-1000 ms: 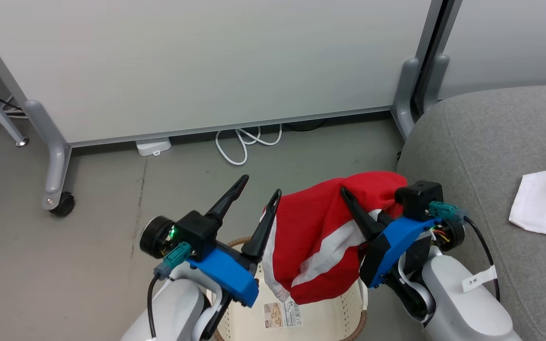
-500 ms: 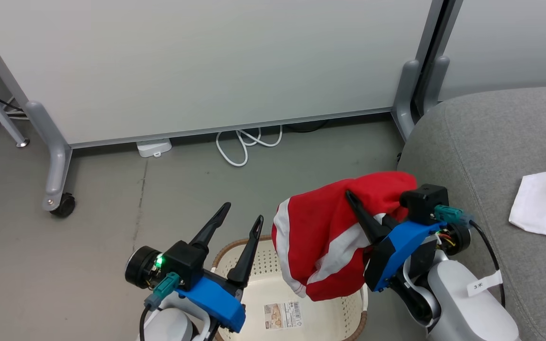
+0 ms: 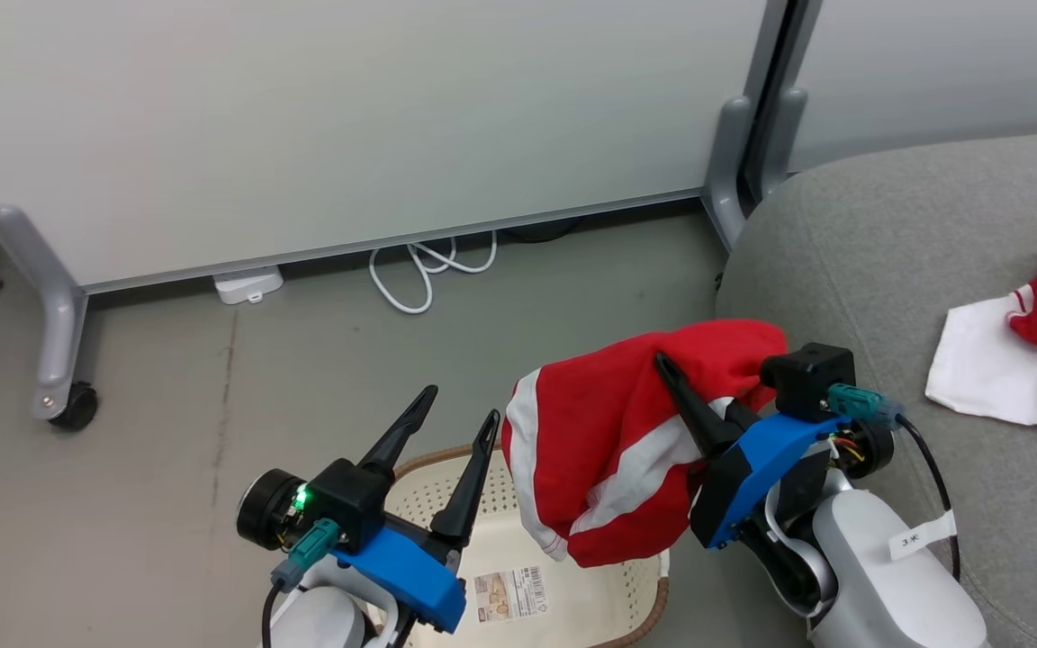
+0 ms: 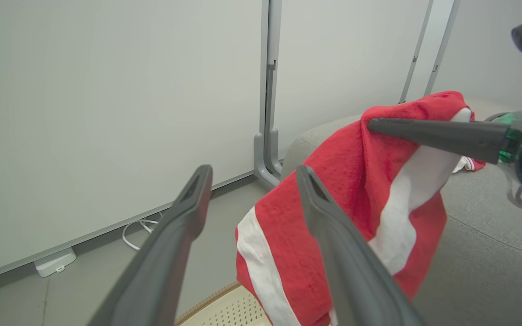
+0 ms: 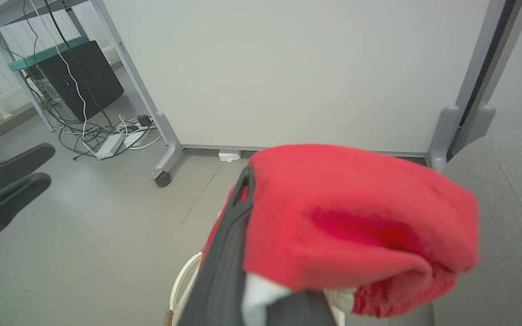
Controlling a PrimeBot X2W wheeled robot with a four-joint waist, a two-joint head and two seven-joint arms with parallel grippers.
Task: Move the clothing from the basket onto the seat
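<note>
While turning toward the grey sofa (image 3: pixel 843 270), holds one red sports garment (image 3: pixel 599 450) with white stripes in the right gripper (image 3: pixel 676 387), jaws closed on a bunched fold near the top, cloth draped over one dark finger and hanging free above the right side of the cream laundry basket (image 3: pixel 508 517). Keeps the left gripper (image 3: pixel 462 403) spread wide and empty over the basket's left rim, just beside the cloth and apart from it, unlike a second ago, when touching its edge. Has since drawn that gripper down and back. Shows the whole head view slid leftward as well: partition foot (image 3: pixel 724 171) and coiled white cable (image 3: pixel 419 274) nearer the left edge, more sofa in frame, so a turn of the camera and not of the things. Reveals a printed label (image 3: pixel 508 592) on the bare basket bottom; cannot tell about the part hidden behind the arms and hanging cloth. Finds another red-and-white garment (image 3: pixel 1005 378) already lying on the sofa, well in from its rounded edge and well apart from the carried one. Points, by these signs, to a one-armed carry partway done: lifted out of the basket, not yet over the seat. Calls next for a swing past the sofa's rounded edge and a release beside the piece already there. Risks the low hem snagging the basket rim.
</note>
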